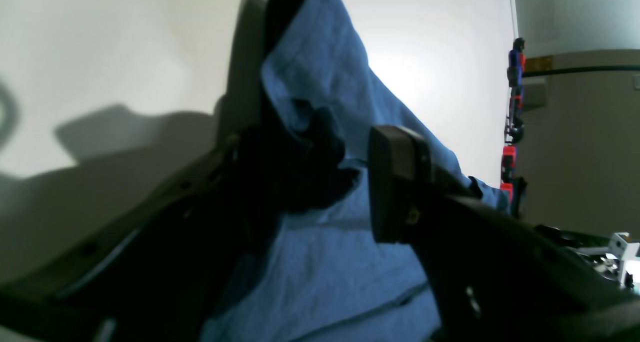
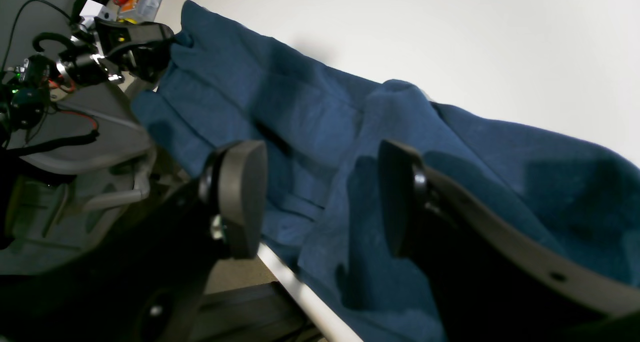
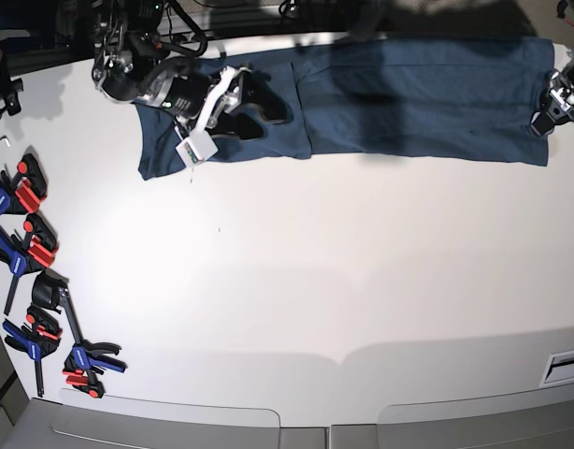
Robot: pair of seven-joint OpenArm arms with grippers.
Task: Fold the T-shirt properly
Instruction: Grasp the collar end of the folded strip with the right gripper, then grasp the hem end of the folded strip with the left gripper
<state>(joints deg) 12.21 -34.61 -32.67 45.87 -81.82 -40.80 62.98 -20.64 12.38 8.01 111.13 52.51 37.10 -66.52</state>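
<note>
Well, the jaws of the left gripper (image 1: 322,177) are standing apart, with a rumpled fold of the T-shirt (image 1: 330,86) lying between them; the near finger is dark and blurred, so whether it is touching the cloth I can't fairly say. The right gripper (image 2: 320,199) is showing its jaws spread too, hanging over the layered cloth and clenching nothing.

Around them, the dark blue T-shirt is lying along the far edge of the worktop (image 3: 268,281), forming a long strip. Its span between the arms is looking fairly flat, while loose layers and small ridges are gathering under the right gripper, and part of the cloth is reaching over the edge.

By its look, this is thin, soft cotton: light, limp and in no danger of breaking, but ready to wrinkle or slip a layer. For the next fold, I'd be taking hold of the outer corners, pinching every layer well in from the hem, and lifting both ends evenly so that the middle isn't sagging.

Farther out, clamps (image 3: 78,360) are lying along the side by the right arm, well apart from the cloth's main spread.
</note>
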